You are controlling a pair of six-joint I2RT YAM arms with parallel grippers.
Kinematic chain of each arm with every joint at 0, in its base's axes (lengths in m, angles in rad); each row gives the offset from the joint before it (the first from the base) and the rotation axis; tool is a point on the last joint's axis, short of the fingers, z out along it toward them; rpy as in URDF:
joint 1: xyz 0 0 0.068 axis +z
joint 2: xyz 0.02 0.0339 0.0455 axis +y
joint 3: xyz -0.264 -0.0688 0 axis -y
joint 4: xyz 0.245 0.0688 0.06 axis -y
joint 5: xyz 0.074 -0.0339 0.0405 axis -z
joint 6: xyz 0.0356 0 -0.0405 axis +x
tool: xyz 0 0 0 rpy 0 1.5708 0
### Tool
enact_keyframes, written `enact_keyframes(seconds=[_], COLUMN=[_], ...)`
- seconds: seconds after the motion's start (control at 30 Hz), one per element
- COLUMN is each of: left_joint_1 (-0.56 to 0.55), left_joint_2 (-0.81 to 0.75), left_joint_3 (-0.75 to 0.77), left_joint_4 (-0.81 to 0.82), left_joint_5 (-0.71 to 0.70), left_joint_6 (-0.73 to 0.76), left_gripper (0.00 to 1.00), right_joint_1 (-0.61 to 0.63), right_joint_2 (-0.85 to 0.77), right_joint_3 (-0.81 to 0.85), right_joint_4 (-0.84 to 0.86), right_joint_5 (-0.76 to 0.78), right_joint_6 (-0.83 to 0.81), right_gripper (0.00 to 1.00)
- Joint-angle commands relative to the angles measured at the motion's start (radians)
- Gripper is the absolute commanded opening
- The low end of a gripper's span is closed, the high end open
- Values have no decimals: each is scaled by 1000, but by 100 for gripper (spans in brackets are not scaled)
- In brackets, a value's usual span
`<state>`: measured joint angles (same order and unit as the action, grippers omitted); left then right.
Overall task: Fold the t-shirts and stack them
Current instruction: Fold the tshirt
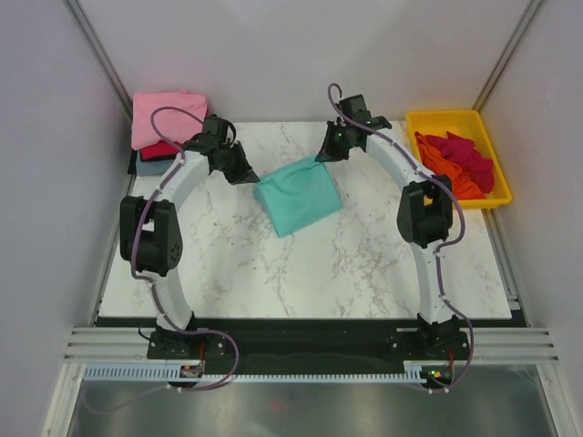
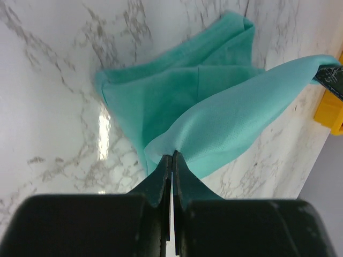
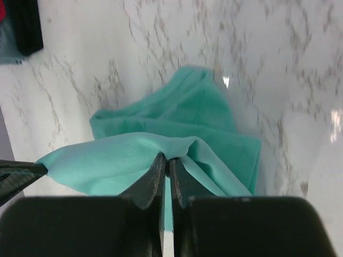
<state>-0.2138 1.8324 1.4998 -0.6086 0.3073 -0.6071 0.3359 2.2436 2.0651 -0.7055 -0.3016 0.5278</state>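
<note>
top external: left end effector [image 1: 248, 175], right end effector [image 1: 321, 157], each tight on teal t-shirt [image 1: 296, 202]

**Arms: outward appearance**

Left arm [image 1: 171, 296] and right arm [image 1: 428, 282] are alike, with white rounded link shells and bulky black joint housings at elbow and wrist. A purple-grey cable [image 1: 459, 218] runs outside each arm from base to wrist. The bases [image 1: 178, 344] are black blocks. The left gripper [image 1: 250, 177] and right gripper [image 1: 321, 157] are black. In the wrist views the fingers [image 2: 161, 176] are dark wedges narrowing to thin tips. They sit on a broad black body with faint pale scuffs.
</note>
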Motion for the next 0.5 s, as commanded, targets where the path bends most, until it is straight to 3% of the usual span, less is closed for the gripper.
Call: enact_keyframes(seconds=[0.0, 0.03, 0.07, 0.1, 0.13, 0.17, 0.23, 0.3, 0.33, 0.4, 0.47], left_joint_1=[45, 53, 63, 67, 70, 74, 85, 88, 88, 96, 100], left_joint_2=[149, 183, 259, 302, 341, 403, 429, 406, 394, 369, 348], left_joint_3=[147, 175, 206, 288, 336, 373, 412, 390, 387, 405, 428], left_joint_4=[-23, -23, -29, -51, -84, -132, -143, -138, -135, -135, -138], left_joint_5=[52, 65, 73, 73, 70, 58, 61, 30, -9, -31, -57], left_joint_6=[52, 50, 50, 59, 63, 67, 69, 64, 70, 90, 118], left_gripper=[2, 3, 5, 6, 8, 13, 35, 53, 73, 90, 96], right_joint_1=[-15, -17, -23, -28, -31, -38, -44, -60, -66, -83, -95], right_joint_2=[144, 221, 259, 296, 353, 372, 375, 349, 315, 280, 229], right_joint_3=[197, 234, 307, 341, 371, 404, 400, 340, 298, 261, 219], right_joint_4=[-22, -20, -22, -17, -11, -3, 29, 57, 81, 97, 97], right_joint_5=[-37, -47, -60, -95, -109, -120, -123, -123, -120, -105, -87], right_joint_6=[23, 34, 56, 69, 75, 81, 83, 81, 80, 71, 52], right_gripper=[12, 28, 33, 47, 55, 61, 70, 73, 74, 74, 74])
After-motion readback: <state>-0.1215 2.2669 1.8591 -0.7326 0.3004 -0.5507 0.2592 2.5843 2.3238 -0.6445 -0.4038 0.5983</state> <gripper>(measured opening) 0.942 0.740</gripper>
